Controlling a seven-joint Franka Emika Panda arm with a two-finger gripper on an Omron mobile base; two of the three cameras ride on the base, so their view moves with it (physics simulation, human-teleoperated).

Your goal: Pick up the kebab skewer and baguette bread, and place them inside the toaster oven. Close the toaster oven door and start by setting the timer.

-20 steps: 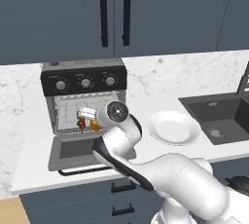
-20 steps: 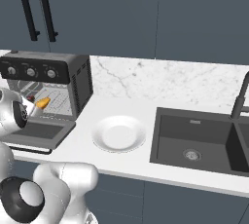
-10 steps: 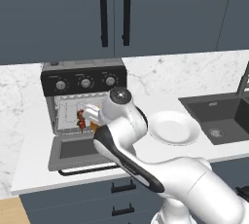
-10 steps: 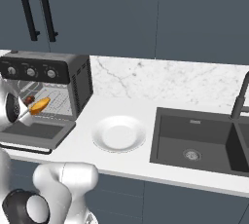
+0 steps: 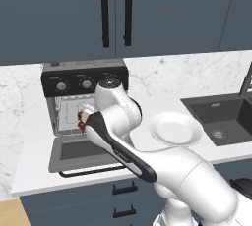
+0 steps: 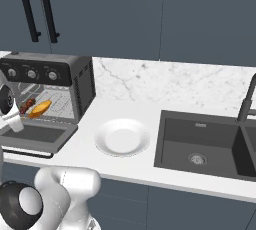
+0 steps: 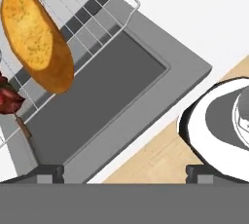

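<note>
While the hand point(image 7: 124, 172) gapes empty, baguette bread point(image 7: 37, 39) and kebab skewer point(image 7: 12, 103) lie on the toaster oven point(image 6: 75, 86) rack.

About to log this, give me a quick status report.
Gripper open, empty. Baguette and skewer on oven rack. Door down, not yet closed.

Dark cabinets point(image 5: 167, 14), white counter point(image 6: 200, 86)

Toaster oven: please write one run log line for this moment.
bread: on rack | skewer: on rack | oven door: open | gripper: open, empty
</note>
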